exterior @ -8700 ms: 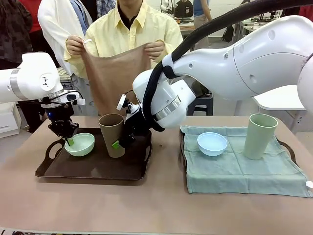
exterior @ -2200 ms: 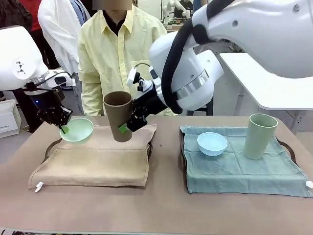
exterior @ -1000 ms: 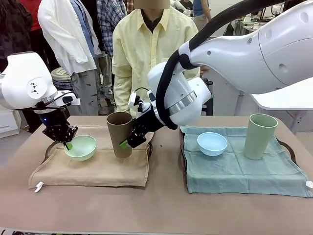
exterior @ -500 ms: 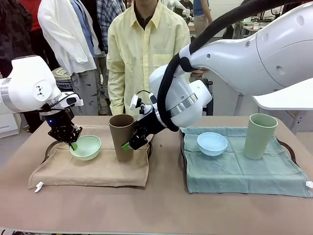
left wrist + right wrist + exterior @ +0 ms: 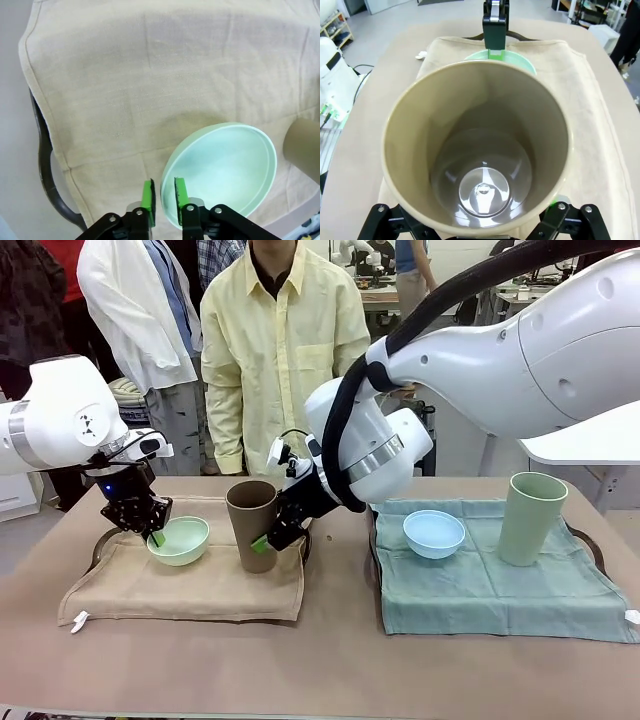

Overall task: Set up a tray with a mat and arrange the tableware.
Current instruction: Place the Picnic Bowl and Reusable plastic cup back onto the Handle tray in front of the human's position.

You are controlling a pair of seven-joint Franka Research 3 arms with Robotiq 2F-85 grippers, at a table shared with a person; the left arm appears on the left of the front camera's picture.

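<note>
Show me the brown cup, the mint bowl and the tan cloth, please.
brown cup [image 5: 250, 525], front view, on its side wall.
mint bowl [image 5: 180, 540], front view, on its outer wall.
tan cloth [image 5: 150, 75], left wrist view, on a bare stretch of fabric.

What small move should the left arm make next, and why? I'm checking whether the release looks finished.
Probably lift the left end effector straight up off the rim. The mint green matte plastic round bowl sits on the beige cloth mat, and the green pads straddle its rim with gaps showing, so it seems released; sideways motion might drag it.
</note>
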